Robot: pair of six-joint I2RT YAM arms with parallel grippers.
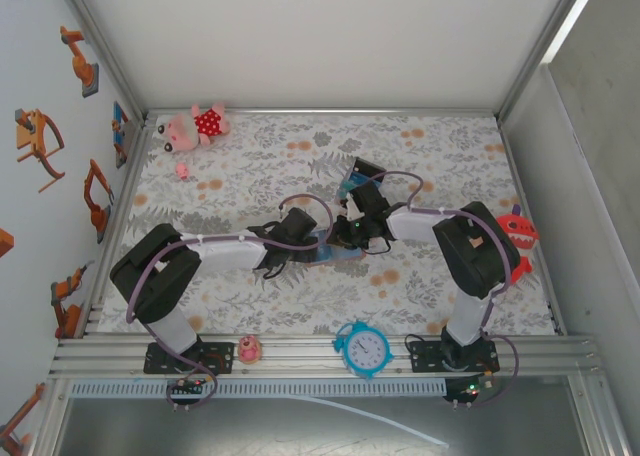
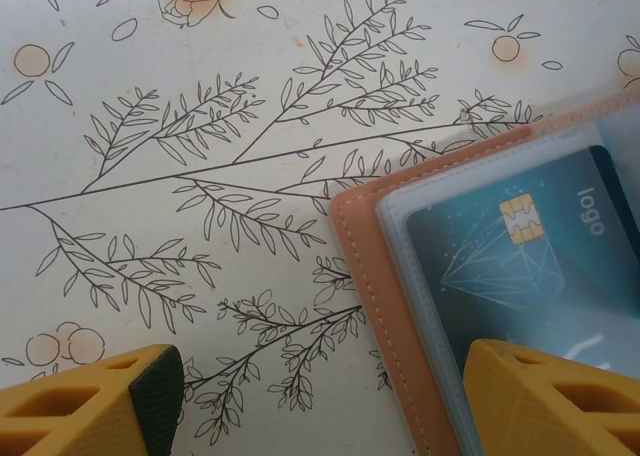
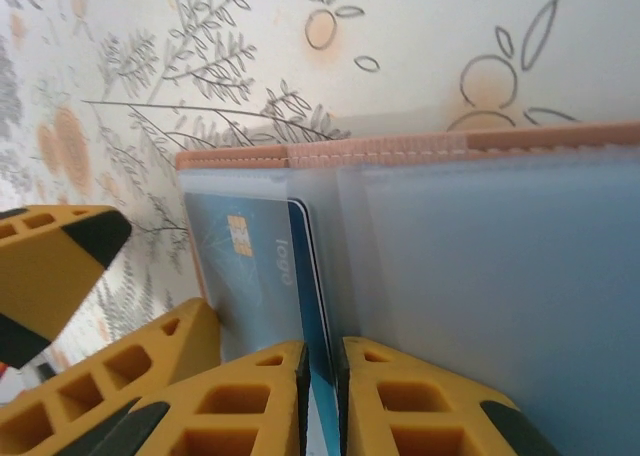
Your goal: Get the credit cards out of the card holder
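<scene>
The tan card holder (image 2: pixel 372 276) lies open on the flowered table, its clear pockets facing up. A teal-blue credit card (image 2: pixel 520 256) with a gold chip sits in the left pocket. My left gripper (image 2: pixel 320 376) is open and straddles the holder's left edge, with one yellow finger (image 2: pixel 545 396) over the pocket and the other over bare table. My right gripper (image 3: pixel 322 361) is shut on the long edge of the credit card (image 3: pixel 250 266) by the pocket mouth. From above, both grippers (image 1: pixel 318 238) (image 1: pixel 346 236) meet over the holder (image 1: pixel 330 254) at mid-table.
A small black box with teal cards (image 1: pixel 354 181) lies just behind the right wrist. A pink plush (image 1: pixel 195 126) sits at the back left and a red toy (image 1: pixel 517 231) at the right edge. A blue alarm clock (image 1: pixel 362 348) and a pink trinket (image 1: pixel 249 350) stand on the front rail.
</scene>
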